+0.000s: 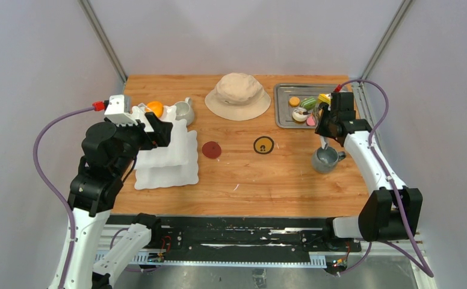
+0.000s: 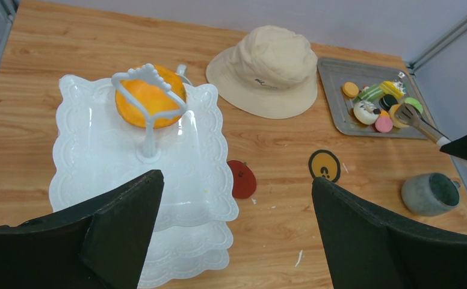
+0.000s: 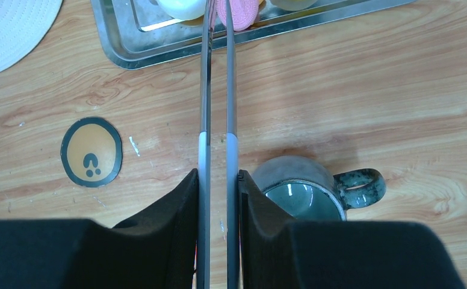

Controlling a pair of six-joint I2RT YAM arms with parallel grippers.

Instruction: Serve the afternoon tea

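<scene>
The white three-tier stand [image 1: 180, 159] stands at the left, with an orange pastry [image 1: 154, 108] on its top tier. My left gripper [image 2: 237, 180] hovers open and empty above the stand. The white mug [image 1: 185, 111] stands behind the stand. My right gripper [image 3: 218, 177] is shut on the metal tongs [image 3: 204, 90]. Their tips reach a pink pastry [image 3: 240, 12] in the metal tray [image 3: 123, 54]. Several more pastries, among them orange [image 1: 294, 101] and green [image 1: 308, 102], lie in the tray. The grey mug [image 3: 303, 195] stands beside my right fingers.
A beige bucket hat [image 1: 238, 95] lies at the back centre between the stand and the tray [image 1: 283, 117]. A red sticker [image 1: 212, 150] and a yellow sticker [image 1: 263, 145] lie flat on the wooden table. White walls close in both sides.
</scene>
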